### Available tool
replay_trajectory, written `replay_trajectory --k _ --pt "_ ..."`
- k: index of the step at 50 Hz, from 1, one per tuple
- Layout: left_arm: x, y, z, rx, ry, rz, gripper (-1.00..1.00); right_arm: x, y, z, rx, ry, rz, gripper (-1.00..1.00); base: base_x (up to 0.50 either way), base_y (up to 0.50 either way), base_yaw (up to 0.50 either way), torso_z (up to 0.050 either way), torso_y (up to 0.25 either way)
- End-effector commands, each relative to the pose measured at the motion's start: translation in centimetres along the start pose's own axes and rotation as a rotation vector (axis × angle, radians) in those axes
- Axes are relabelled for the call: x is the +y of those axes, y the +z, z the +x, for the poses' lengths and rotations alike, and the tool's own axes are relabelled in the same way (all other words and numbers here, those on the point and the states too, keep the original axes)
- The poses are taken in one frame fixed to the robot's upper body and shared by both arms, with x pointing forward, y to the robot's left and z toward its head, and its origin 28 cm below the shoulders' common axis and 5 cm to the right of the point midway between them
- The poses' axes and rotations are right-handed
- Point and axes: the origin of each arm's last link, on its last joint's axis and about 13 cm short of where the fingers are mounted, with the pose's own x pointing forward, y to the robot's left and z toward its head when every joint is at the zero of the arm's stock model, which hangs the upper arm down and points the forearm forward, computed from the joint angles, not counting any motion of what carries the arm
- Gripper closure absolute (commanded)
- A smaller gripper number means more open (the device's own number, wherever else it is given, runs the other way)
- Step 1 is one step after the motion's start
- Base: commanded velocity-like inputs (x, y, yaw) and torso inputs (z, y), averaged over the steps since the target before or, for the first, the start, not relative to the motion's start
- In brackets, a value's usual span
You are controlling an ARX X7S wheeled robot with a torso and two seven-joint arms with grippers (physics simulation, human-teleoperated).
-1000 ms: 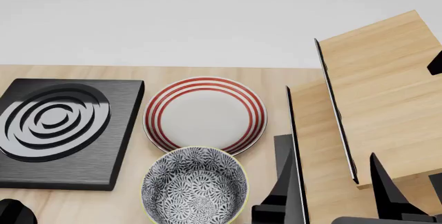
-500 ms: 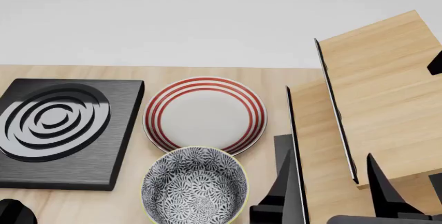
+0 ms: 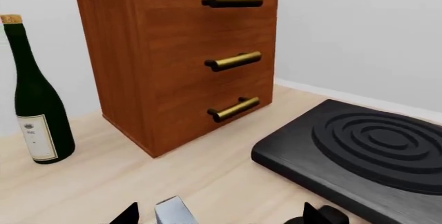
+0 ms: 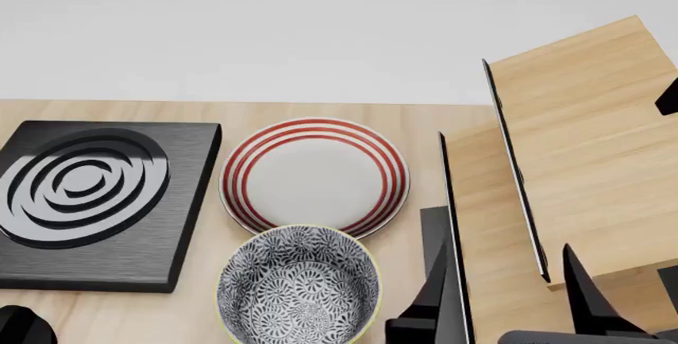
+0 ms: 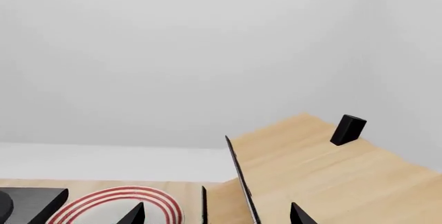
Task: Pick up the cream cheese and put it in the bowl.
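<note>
The cream cheese (image 3: 173, 212) shows only in the left wrist view, as the pale blue-grey corner of a box lying on the table. It sits between my left gripper's open fingertips, closer to one of them and untouched. My left gripper (image 3: 219, 217) is open and empty; in the head view that arm does not show. The black-and-white patterned bowl (image 4: 298, 284) stands empty at the front centre. My right gripper (image 4: 509, 308) is open and empty to the right of the bowl, against the wooden rack; it also shows in the right wrist view (image 5: 217, 216).
A white plate with red rings (image 4: 314, 175) lies behind the bowl. A black stove plate (image 4: 85, 193) is at the left. A tilted wooden rack (image 4: 577, 161) fills the right. The left wrist view shows a wooden drawer cabinet (image 3: 186, 53) and a wine bottle (image 3: 34, 105).
My right gripper's fingers have sunk slightly toward the bottom of the head view. Nothing else has moved.
</note>
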Motion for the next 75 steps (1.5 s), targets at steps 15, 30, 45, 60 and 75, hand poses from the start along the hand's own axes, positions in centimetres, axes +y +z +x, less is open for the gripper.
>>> replay_trajectory --k 15,30,45,60,75 --pt "0.1 0.0 0.0 -0.001 0.006 0.001 -1.00 -0.1 0.1 -0.1 0.018 -0.023 -0.002 -1.00 0.00 0.00 0.00 0.000 0.000" --pt "0.2 -0.3 -0.1 0.003 0.012 -0.010 -1.00 -0.1 0.0 -0.2 0.015 -0.013 -0.010 -1.00 0.00 0.00 0.00 0.000 0.000" --pt "0.9 -0.5 -1.0 0.016 0.128 -0.055 -1.00 0.1 -0.8 -0.4 0.031 -0.003 0.001 -1.00 0.00 0.00 0.00 0.000 0.000" --pt "0.2 -2.6 -1.2 0.082 0.186 -0.038 -1.00 -0.2 -1.3 -0.5 0.040 -0.012 0.008 -1.00 0.00 0.00 0.00 0.000 0.000" --pt "-0.9 -3.7 -1.7 0.105 0.202 -0.013 -1.00 -0.1 -1.7 -0.5 0.051 -0.001 0.005 -1.00 0.00 0.00 0.00 0.000 0.000"
